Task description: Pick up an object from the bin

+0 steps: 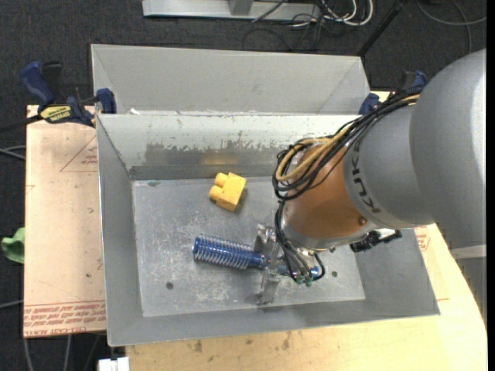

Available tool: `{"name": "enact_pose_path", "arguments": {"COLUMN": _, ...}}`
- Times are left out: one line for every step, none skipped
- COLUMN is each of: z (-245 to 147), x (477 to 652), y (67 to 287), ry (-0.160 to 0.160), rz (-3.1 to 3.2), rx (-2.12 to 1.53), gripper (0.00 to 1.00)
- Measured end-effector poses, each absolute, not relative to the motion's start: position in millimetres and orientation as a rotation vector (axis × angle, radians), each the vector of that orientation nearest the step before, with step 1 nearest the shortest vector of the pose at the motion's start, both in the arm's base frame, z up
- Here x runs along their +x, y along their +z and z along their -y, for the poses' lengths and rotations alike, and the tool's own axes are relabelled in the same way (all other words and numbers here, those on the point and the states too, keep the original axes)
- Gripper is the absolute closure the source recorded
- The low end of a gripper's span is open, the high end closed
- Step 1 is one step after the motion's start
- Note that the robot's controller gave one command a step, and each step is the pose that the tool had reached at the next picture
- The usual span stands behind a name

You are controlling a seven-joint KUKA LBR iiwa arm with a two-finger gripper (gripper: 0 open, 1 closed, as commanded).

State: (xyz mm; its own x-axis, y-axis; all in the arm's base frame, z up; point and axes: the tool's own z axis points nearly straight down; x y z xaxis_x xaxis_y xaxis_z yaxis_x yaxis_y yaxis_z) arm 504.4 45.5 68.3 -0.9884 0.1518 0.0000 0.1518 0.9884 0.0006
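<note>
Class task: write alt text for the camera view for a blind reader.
A robot gripper sits at the right end of a blue coil lying on the floor of a grey bin. A yellow block lies apart, further back.

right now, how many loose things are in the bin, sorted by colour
yellow: 1, a block near the back wall
blue: 1, a ribbed coil lying on the floor, its right end at the gripper
total: 2
</note>
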Motion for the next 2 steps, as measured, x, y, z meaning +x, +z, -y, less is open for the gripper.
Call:
{"name": "enact_pose_path", "arguments": {"z": -46, "x": 504.6, "y": 69, "ry": 0.001, "rz": -3.132, "rx": 0.238, "gripper": 1.0}}
{"name": "enact_pose_path", "arguments": {"z": -46, "x": 506.7, "y": 163, "ry": 0.003, "rz": -3.125, "rx": 0.234, "gripper": 1.0}}
